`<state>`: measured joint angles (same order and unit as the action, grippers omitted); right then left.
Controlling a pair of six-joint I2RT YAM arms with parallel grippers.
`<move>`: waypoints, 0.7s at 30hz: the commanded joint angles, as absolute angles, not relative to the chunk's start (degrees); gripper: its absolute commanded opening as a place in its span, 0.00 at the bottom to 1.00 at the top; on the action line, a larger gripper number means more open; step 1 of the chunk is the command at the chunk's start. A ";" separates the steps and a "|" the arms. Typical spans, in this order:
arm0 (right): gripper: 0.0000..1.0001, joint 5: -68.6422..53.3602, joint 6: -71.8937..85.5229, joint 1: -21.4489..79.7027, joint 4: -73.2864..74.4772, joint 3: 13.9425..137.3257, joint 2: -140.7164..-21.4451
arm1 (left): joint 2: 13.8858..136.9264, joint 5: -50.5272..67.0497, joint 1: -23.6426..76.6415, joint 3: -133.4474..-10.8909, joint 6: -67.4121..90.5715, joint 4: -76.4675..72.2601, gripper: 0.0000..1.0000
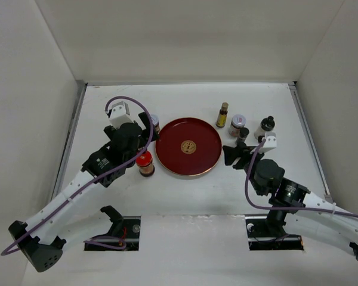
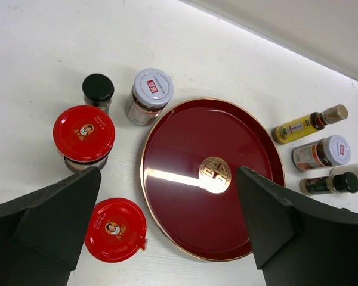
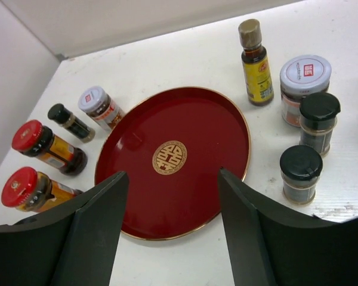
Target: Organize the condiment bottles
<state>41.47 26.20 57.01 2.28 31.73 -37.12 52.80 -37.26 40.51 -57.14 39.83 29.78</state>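
The condiment bottles stand on both sides of the round dark-red tray (image 1: pixel 188 146), which holds nothing. To its left are two red-capped jars (image 2: pixel 83 134) (image 2: pixel 115 229), a small black-capped bottle (image 2: pixel 98 89) and a white-lidded jar (image 2: pixel 151 95). On its right stand a slim amber bottle (image 3: pixel 255 62), a white-lidded jar (image 3: pixel 304 83) and three black-capped bottles (image 3: pixel 318 122) (image 3: pixel 301 173). My left gripper (image 1: pixel 144 132) hovers open over the left group and the tray's left rim. My right gripper (image 1: pixel 228 156) is open at the tray's right rim, holding nothing.
White walls enclose the table on the left, back and right. Bare table lies in front of the tray, between the two arm bases (image 1: pixel 116 229) (image 1: pixel 268 229).
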 commanded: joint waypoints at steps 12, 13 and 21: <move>0.15 37.88 27.07 42.24 20.38 45.69 -41.39 | 50.36 -36.56 39.68 -53.44 31.47 17.94 1.00; 0.15 37.62 26.90 40.05 22.74 47.44 -43.05 | 50.27 -36.48 39.51 -53.00 31.03 17.58 1.00; 0.67 30.15 23.82 31.68 28.65 53.96 -53.87 | 48.78 -30.07 37.22 -47.73 31.37 11.61 1.00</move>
